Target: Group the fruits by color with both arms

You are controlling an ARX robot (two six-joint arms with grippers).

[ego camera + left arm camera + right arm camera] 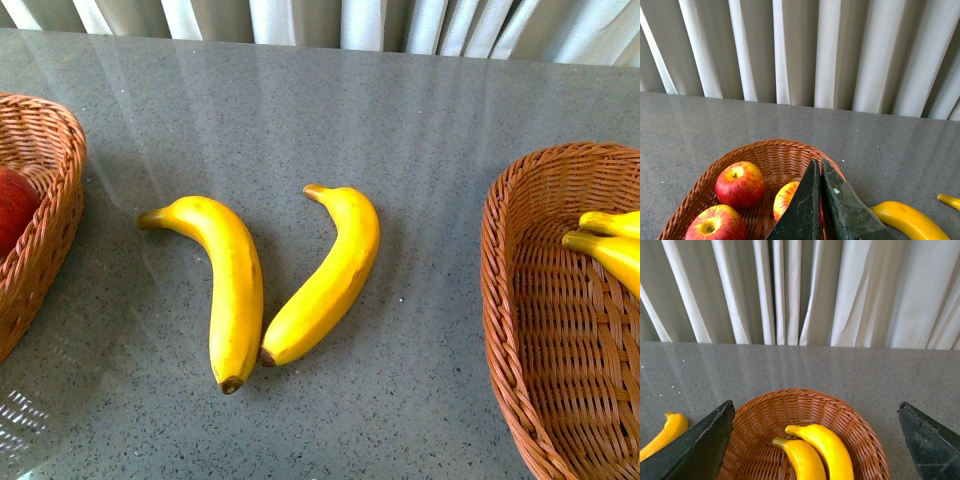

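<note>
Firstly, front view: two loose bananas (232, 290) lie on the bench (400, 130), their lower ends nearly touching, between the apple basket (55, 190) and the banana basket (510, 300); neither arm shows. Left wrist view: my left pincer (819, 162), pressed together and empty, hangs over three apples (740, 184). Right wrist view: my right pincer (816, 404), spread wide and empty, hangs over two binned bananas (827, 445). I judge reds done; next, the right arm must reach a loose banana, whose neighbour crowds the grasp.

tbl (400, 120): grey spkld, glossy | baskets (500, 270): woven wicker, rough | bananas (237, 290): smooth w/ sheen | curtain (830, 50): cloth, matt
</note>
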